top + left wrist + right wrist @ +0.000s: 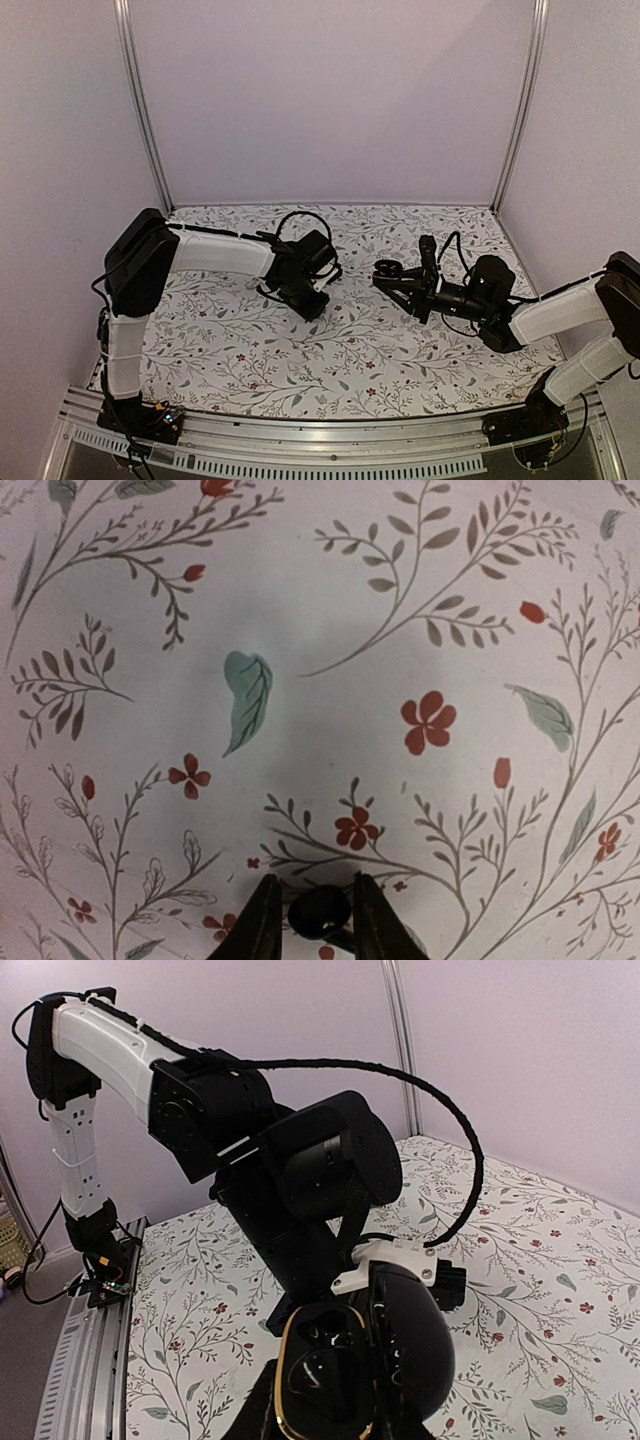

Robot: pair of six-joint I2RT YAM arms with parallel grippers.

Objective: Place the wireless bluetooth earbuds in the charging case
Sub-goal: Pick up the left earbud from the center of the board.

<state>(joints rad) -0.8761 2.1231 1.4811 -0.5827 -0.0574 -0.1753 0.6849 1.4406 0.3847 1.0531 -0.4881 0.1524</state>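
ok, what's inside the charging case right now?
The charging case is open in the right gripper: gold-rimmed tray with glossy dark recesses. Whether anything sits in them cannot be told, and its near end is cut off. One earbud is on the table between the left gripper's fingers.

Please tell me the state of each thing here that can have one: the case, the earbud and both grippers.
charging case, lid open
earbud, outside the case, on the table, not yet gripped
left gripper, part open around the earbud
right gripper, shut on the charging case
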